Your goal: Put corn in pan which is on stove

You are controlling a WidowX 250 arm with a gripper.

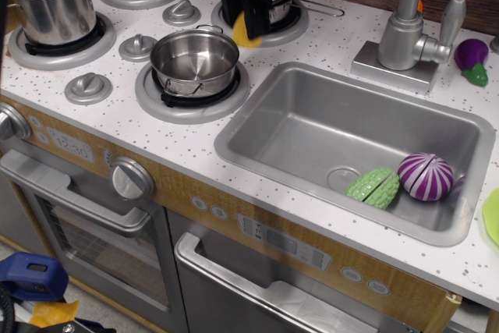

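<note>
- Corn (244, 31): small yellow stub, blurred, held off the surface in the closed black gripper (248, 25), just beyond the pan's far right rim.
- Pan (194, 60): shiny, shallow, lidless, empty, on the near right burner of the stove (105, 111).
- Sink (312, 126) edge lies just right of the pan.
- Oven display writing unreadable.

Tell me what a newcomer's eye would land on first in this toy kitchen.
First, the black gripper holding the blurred yellow corn in the air just behind the empty shiny pan, which sits on the stove's front burner. Next comes colour: the purple onion and the green vegetable lying side by side in the sink's near right corner.
</note>
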